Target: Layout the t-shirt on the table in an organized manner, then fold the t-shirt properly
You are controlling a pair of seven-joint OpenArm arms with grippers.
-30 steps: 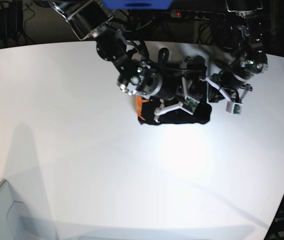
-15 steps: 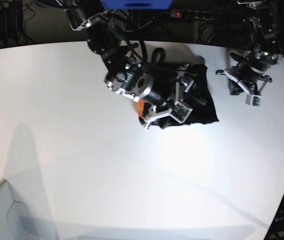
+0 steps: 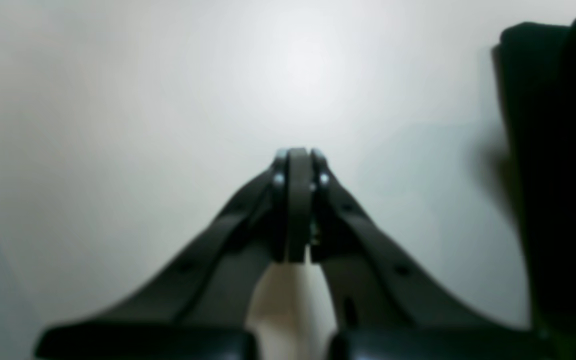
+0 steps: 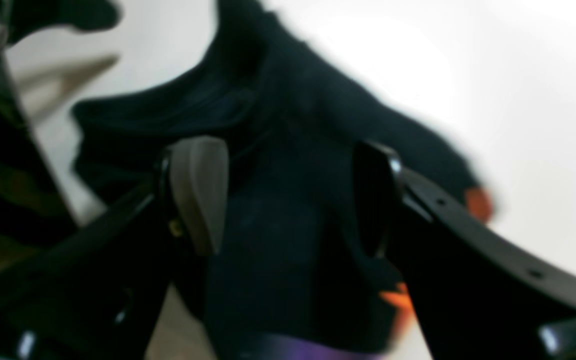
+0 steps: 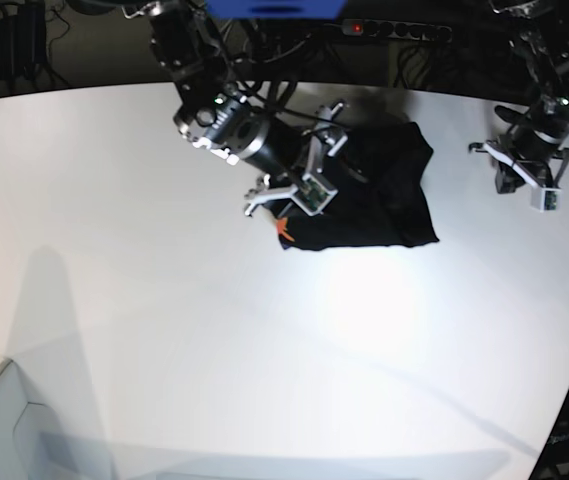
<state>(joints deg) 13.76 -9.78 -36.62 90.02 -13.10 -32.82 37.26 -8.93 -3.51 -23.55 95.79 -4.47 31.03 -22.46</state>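
Observation:
The black t-shirt (image 5: 384,195) lies in a compact bundle on the white table (image 5: 164,300), with an orange bit of its print at the lower left corner. My right gripper (image 5: 304,160) is open over the shirt's left part. In the right wrist view the right gripper (image 4: 288,195) has its pads apart with the blurred shirt (image 4: 278,240) behind them; orange and purple print shows low down. My left gripper (image 5: 524,180) hovers to the right of the shirt, apart from it. In the left wrist view the left gripper (image 3: 295,155) is shut and empty over the bare table (image 3: 168,100).
A dark blurred shape (image 3: 553,175) fills the right edge of the left wrist view; I cannot tell what it is. A power strip (image 5: 394,28) and cables lie beyond the table's curved far edge. A pale box corner (image 5: 4,430) sits at the front left.
Both arms have pulled back from the shirt: the right arm up and to the left, the left arm out to the right. The shirt now lies wider.

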